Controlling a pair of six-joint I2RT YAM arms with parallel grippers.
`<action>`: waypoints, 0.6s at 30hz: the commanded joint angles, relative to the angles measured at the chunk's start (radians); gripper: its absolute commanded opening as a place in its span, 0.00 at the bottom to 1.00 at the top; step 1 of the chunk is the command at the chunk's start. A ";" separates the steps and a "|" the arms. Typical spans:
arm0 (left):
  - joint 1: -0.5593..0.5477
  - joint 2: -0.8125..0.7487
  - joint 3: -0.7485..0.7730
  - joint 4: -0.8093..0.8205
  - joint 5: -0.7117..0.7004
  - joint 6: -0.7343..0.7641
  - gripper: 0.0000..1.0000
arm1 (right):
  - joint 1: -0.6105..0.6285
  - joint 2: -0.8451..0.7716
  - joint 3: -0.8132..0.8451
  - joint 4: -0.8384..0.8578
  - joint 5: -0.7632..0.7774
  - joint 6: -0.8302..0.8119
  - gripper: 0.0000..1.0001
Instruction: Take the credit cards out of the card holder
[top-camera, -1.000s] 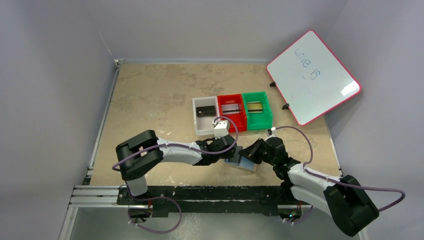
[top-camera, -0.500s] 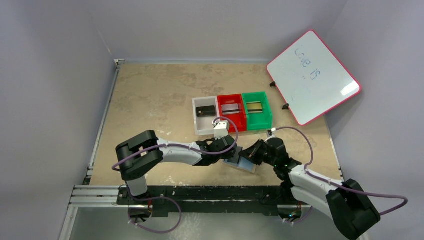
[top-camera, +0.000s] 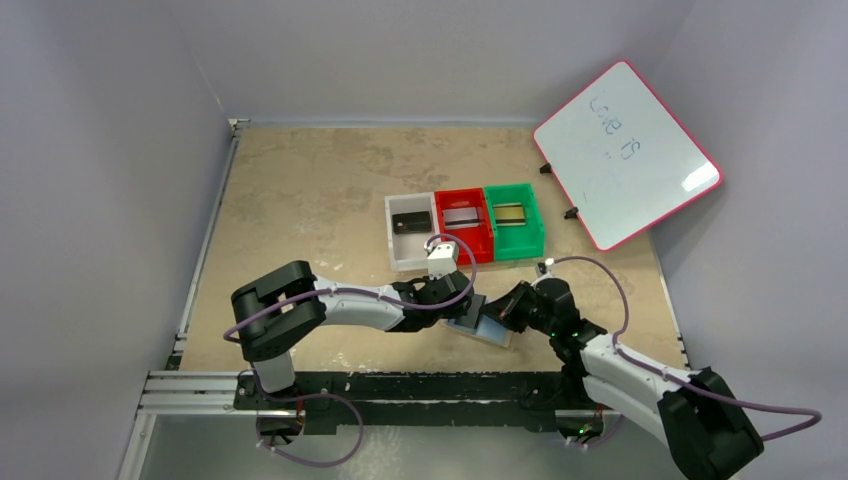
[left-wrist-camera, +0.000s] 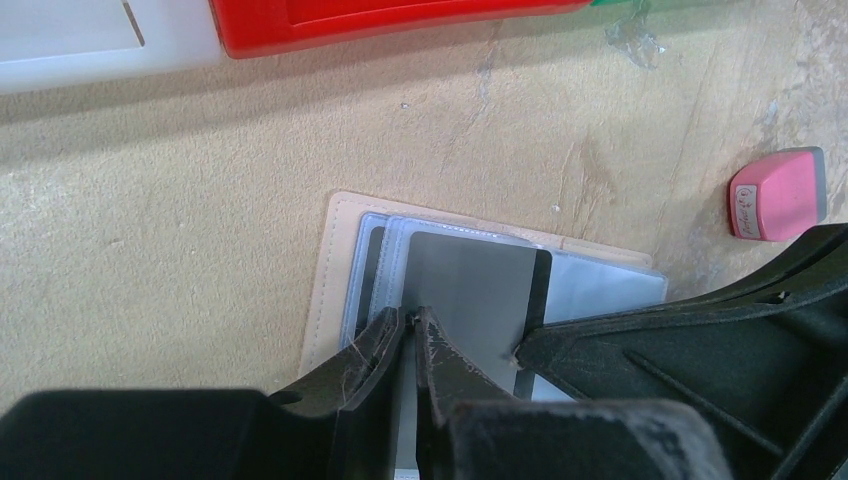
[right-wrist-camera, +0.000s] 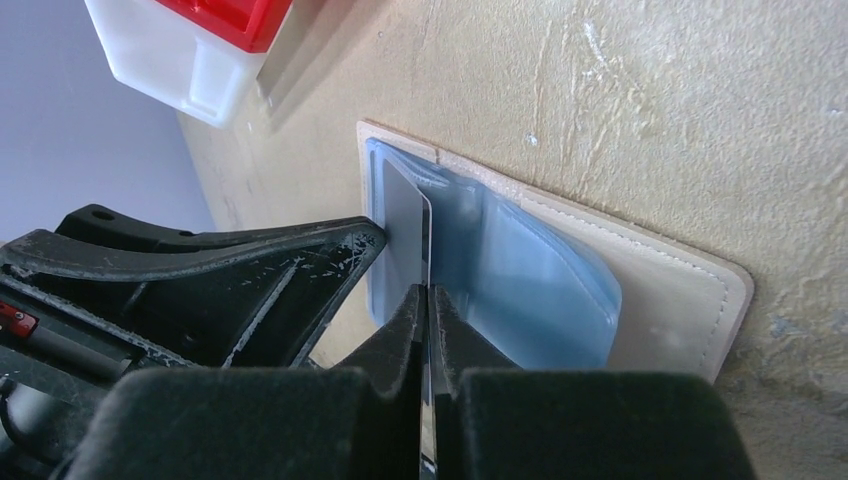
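Clenching the right tool (right-wrist-camera: 427, 292) on the edge of the grey card (right-wrist-camera: 405, 225), barely drawing back over the last second (hardly freeing it from the wallet (right-wrist-camera: 660, 290) yet); pinching its lining with the left tool (left-wrist-camera: 414, 318), against the desk (left-wrist-camera: 180, 200).

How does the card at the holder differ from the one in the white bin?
The grey card sticks out of the open card holder, pinched by the right gripper; the black card lies free in the white bin. One is grey, the other black. Both are thin flat rectangles.
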 joint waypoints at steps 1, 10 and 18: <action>-0.007 0.022 -0.034 -0.158 0.001 0.009 0.09 | -0.007 -0.018 0.003 -0.025 0.010 -0.005 0.00; -0.007 0.012 -0.036 -0.178 -0.022 0.003 0.09 | -0.012 -0.117 0.030 -0.191 0.073 -0.026 0.00; -0.006 0.014 -0.039 -0.155 -0.007 0.008 0.08 | -0.013 -0.189 0.034 -0.230 0.085 -0.025 0.01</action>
